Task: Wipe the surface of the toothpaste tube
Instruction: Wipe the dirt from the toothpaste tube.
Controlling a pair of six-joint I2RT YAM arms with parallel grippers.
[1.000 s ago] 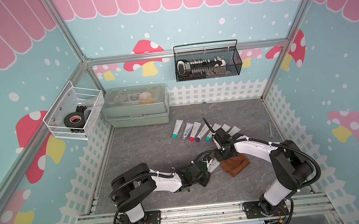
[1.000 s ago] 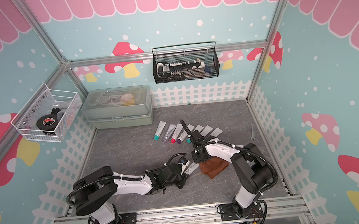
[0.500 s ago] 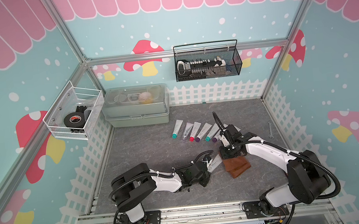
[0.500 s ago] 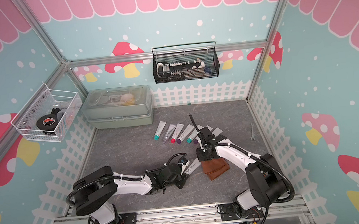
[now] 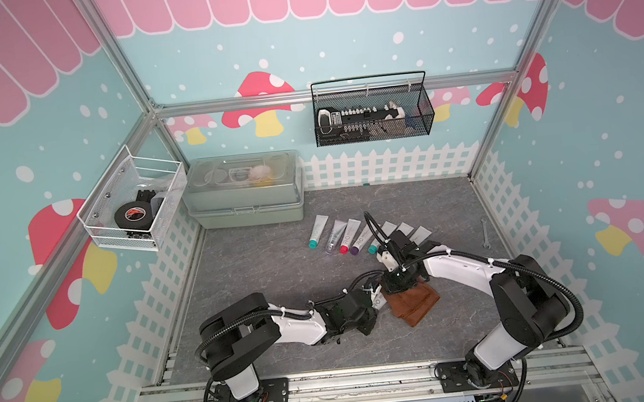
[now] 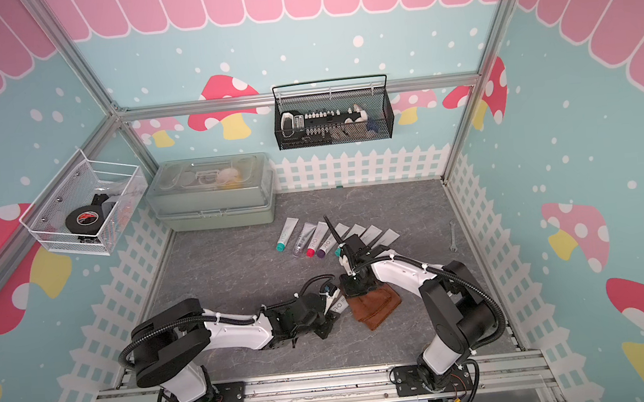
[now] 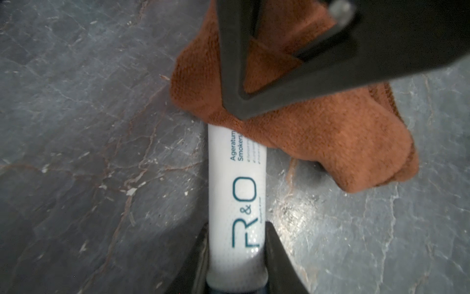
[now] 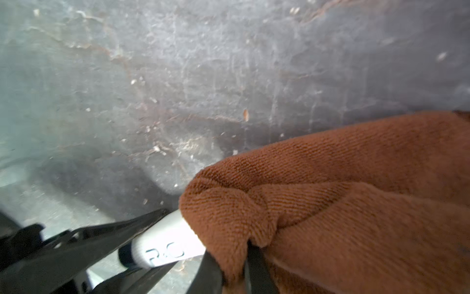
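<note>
Left gripper (image 7: 236,240): fingers closed on the cap end of the white toothpaste tube (image 7: 236,183).
Toothpaste tube: front centre of the grey floor (image 5: 278,269), lying level, far end under the brown cloth (image 7: 318,142).
Right gripper (image 8: 234,269): fingers pinched tight on the bunched cloth, pressing it onto the tube.
Spare tubes (image 5: 339,237): in a row further back, apart.

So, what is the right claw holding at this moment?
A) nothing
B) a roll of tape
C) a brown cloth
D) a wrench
C: the right claw is shut on the brown cloth, which lies over one end of the white tube that the left claw grips.
</note>
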